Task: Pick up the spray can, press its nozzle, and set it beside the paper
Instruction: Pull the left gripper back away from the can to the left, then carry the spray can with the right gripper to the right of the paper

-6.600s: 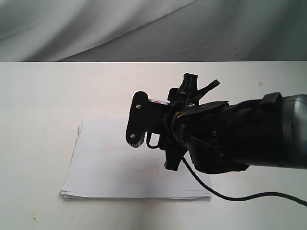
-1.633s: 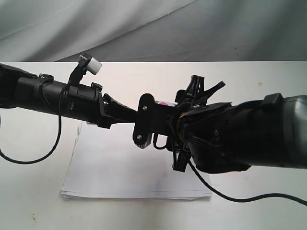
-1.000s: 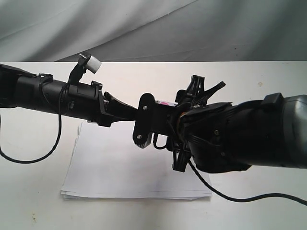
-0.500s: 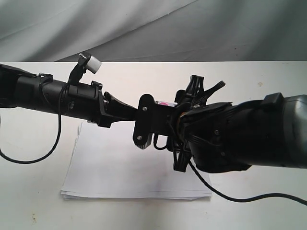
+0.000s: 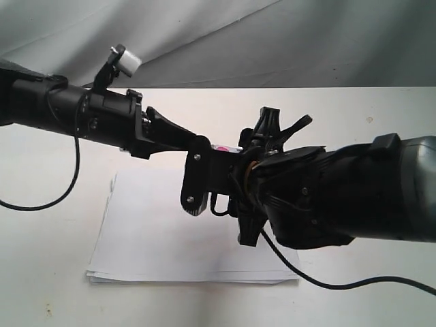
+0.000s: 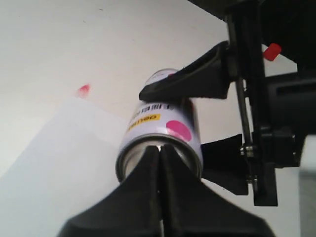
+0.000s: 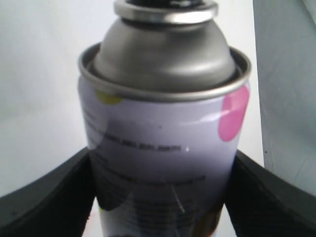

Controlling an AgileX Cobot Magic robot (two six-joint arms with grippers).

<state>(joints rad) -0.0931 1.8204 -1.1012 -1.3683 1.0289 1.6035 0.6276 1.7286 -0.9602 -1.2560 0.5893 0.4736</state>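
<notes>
Now, right hand (image 7: 158, 195): clamped around the spray can (image 7: 163, 133)
Left hand (image 6: 159, 154): closed tight, tips at can's top
Paper (image 5: 157, 238): flat on table (image 5: 48, 204)

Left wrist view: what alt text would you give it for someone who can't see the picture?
A silver spray can with a pink dot is clamped at its sides by the black right tool, while the left tool, shut, points its tip at the can's top. White paper lies on the white table in the background.
</notes>
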